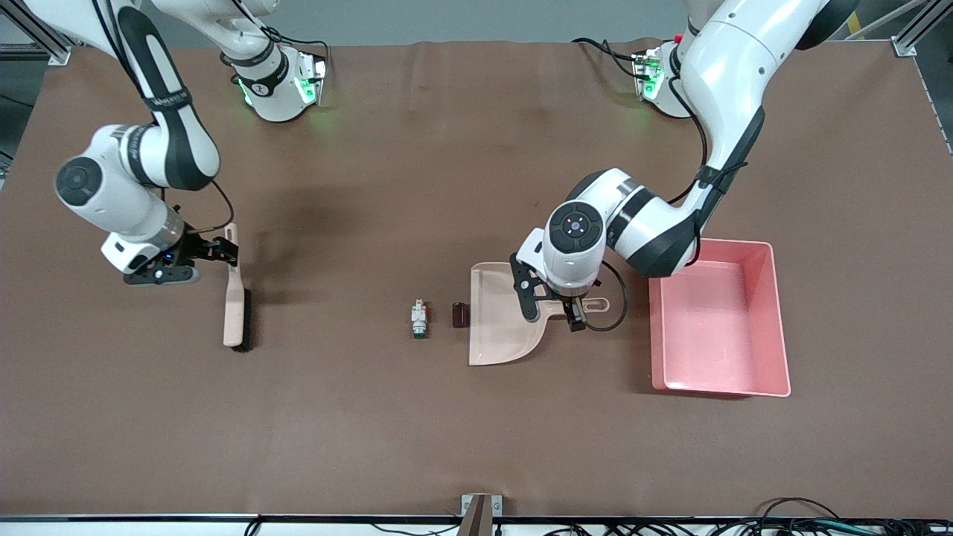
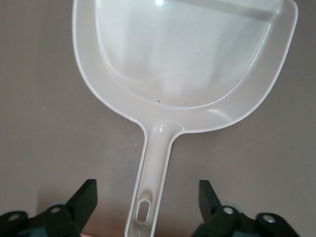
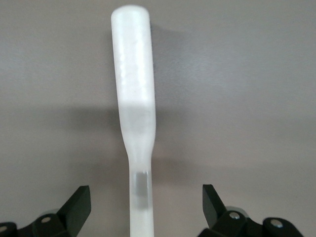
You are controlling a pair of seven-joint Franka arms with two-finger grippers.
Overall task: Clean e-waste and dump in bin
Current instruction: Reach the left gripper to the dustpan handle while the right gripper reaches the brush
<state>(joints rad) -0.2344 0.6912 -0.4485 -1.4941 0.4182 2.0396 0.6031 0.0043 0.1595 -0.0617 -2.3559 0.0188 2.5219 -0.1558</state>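
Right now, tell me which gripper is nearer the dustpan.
Left. The left gripper hangs over the dustpan's handle, fingers open on either side of it. The right gripper is at the right arm's end of the table, open around the brush handle.

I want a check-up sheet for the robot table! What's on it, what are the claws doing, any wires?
Surface: brown table, flat, a few creases.
Job's things: white component with a green end and dark cylinder lie side by side on the table beside the dustpan's mouth; pink bin toward the left arm's end, nothing seen inside.
Tools: beige dustpan and brush, both lying on the table.
Grippers: left gripper over the dustpan handle, jaws open on either side of it; right gripper over the brush handle, jaws open.
Cables: black cable looping by the left wrist; more along the table's near edge.
Surroundings: metal frame posts at the corners.
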